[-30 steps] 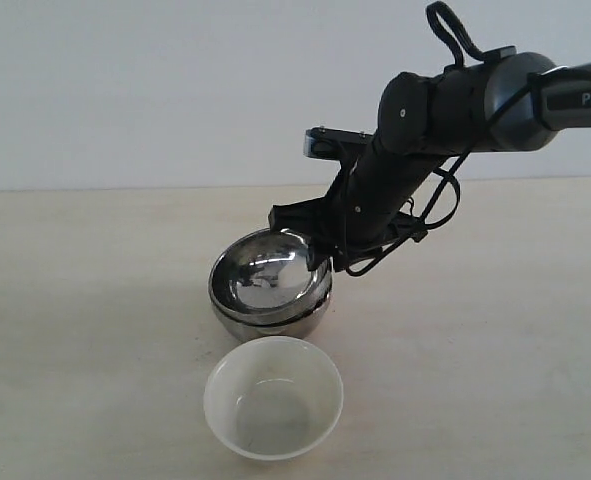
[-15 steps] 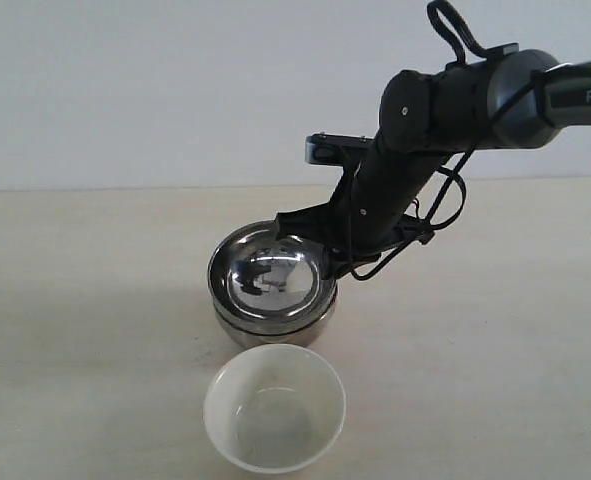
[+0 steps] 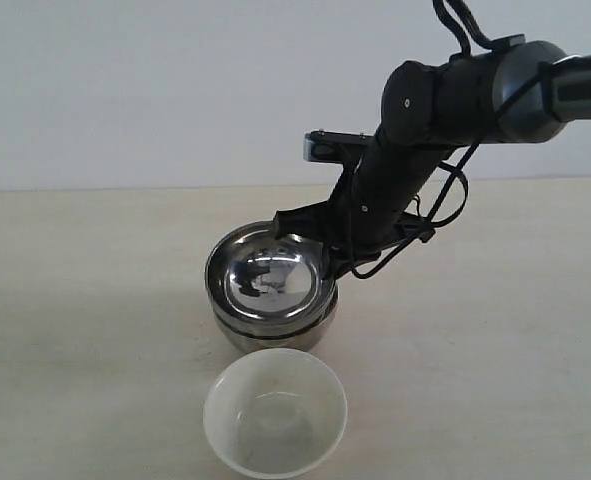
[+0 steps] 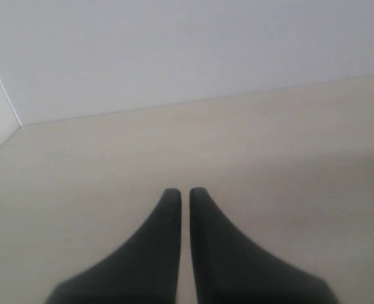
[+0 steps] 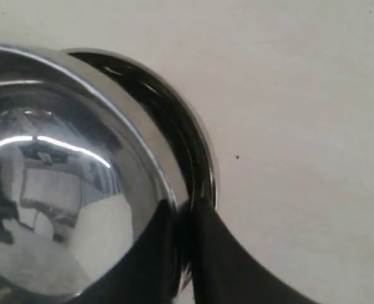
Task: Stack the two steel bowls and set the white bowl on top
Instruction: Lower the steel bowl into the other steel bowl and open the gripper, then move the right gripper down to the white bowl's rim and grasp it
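Pale desk point(image 3: 85, 300), white wall point(image 3: 125, 80) behind. Pinched in the right claw point(image 5: 183, 218): rim of the upper steel bowl point(image 3: 265, 280), one finger inside, one outside. Under that bowl, nesting it slightly off-centre: lower steel bowl point(image 3: 275, 338). Just beside that bowl on the exterior camera's side, upright on the desk: white bowl point(image 3: 275, 415). Left claw point(image 4: 181, 193) pressed nearly together over the desk, only a thin slit between its fingers.

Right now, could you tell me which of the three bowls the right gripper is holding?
The upper steel bowl, nested in the lower steel bowl: the right gripper pinches its rim. The white bowl sits right beside them.
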You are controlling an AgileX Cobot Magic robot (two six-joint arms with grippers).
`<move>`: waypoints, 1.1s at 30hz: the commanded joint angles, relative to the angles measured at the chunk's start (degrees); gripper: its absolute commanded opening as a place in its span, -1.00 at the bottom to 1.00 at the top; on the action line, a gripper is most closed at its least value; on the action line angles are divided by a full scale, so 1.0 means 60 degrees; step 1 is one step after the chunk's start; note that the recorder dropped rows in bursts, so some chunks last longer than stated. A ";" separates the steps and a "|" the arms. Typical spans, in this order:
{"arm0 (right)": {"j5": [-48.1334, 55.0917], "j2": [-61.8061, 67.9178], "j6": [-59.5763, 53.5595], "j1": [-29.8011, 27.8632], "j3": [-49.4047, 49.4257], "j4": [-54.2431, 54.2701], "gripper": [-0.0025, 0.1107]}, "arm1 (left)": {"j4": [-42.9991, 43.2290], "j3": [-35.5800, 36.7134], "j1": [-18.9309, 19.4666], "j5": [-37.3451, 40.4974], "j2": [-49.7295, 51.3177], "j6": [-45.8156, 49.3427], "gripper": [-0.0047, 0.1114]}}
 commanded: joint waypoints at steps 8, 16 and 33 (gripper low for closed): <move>0.0151 -0.0051 -0.0330 -0.0008 -0.0056 0.0048 -0.13 | -0.0066 0.0033 0.0001 -0.0067 -0.0036 -0.0094 -0.85; 0.2353 -0.1614 0.0264 -0.0008 -0.0036 -0.1107 -0.13 | -0.0066 0.0033 0.0001 -0.0067 -0.0036 -0.0094 -0.85; -0.1953 -0.3038 -0.3188 -0.0008 0.5285 0.3404 -0.13 | -0.0066 0.0033 0.0001 -0.0067 -0.0036 -0.0094 -0.85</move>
